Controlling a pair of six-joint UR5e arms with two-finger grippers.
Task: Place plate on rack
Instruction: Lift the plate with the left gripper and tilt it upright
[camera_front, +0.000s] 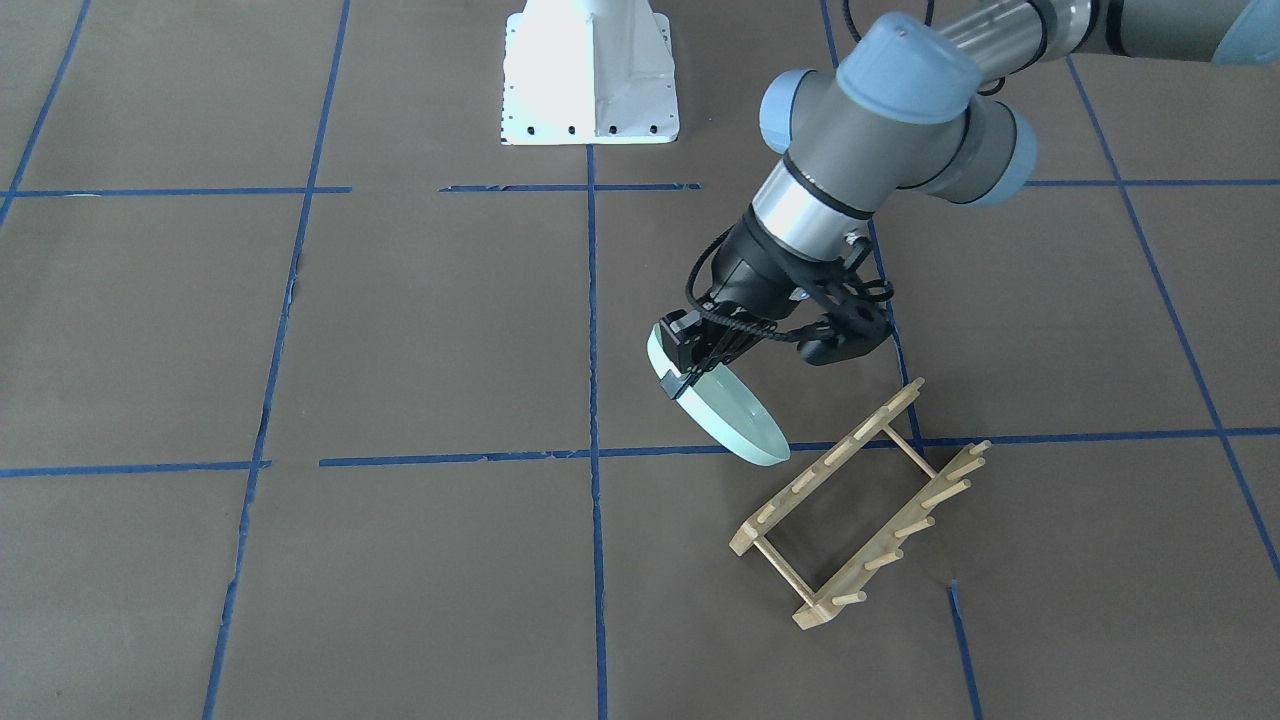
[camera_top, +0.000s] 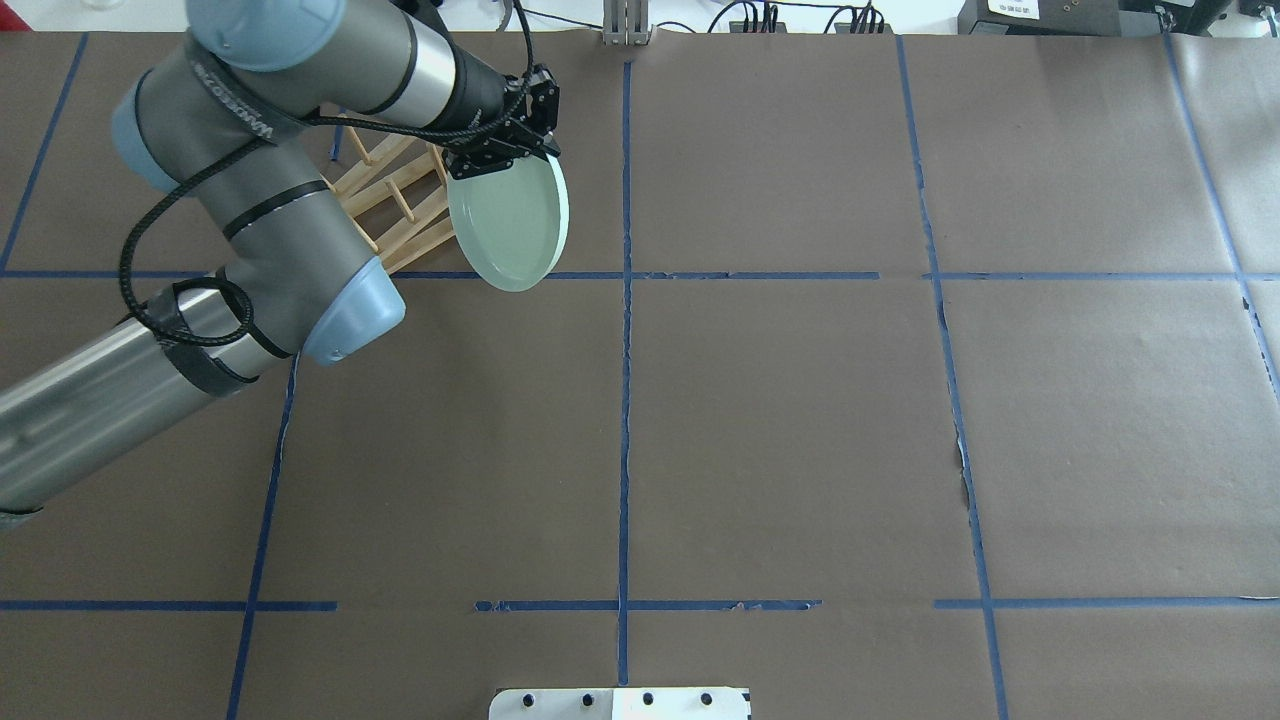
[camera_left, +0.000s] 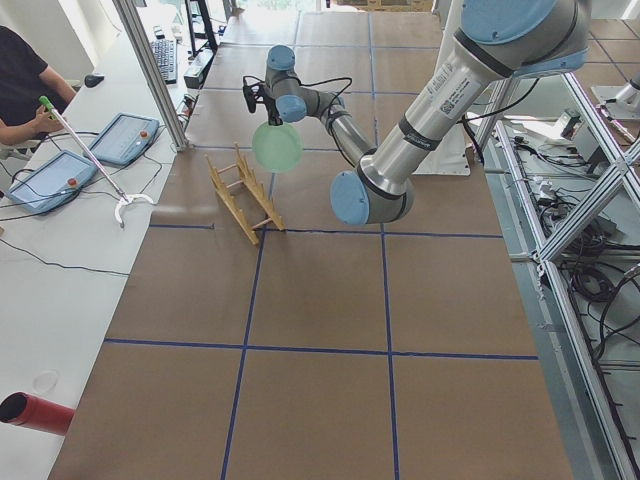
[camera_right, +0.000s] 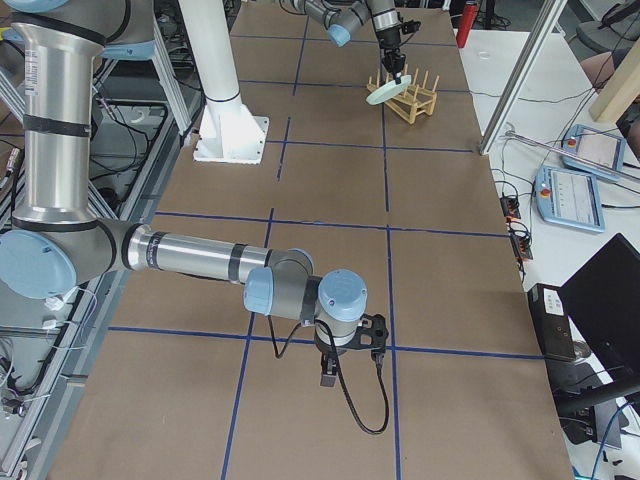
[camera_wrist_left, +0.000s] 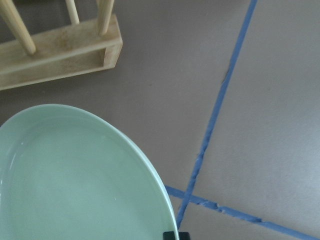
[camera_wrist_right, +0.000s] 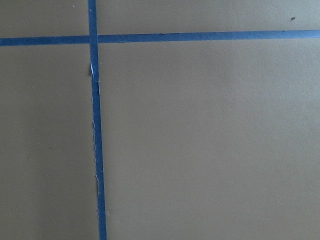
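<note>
1 plate (camera_front: 735, 425) | 1 rack (camera_front: 860, 500) | left fingers (camera_front: 678, 345) grasping plate rim | right fingers (camera_right: 327, 376): cannot tell

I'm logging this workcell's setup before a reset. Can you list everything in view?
plate: one, pale mint green, held tilted off the table beside the rack, not in it.
rack: one, light wood, standing on the table.
table: one, brown covering with a blue tape grid.
pedestal: one, white, at the table's robot side.
tablets: two, grey-blue, on the white side bench.
operator: one, dark shirt, at that bench.
left tool: one, black, shut on the plate's rim.
right tool: one, black, low over the table far from the rack; open or shut cannot be told.
</note>
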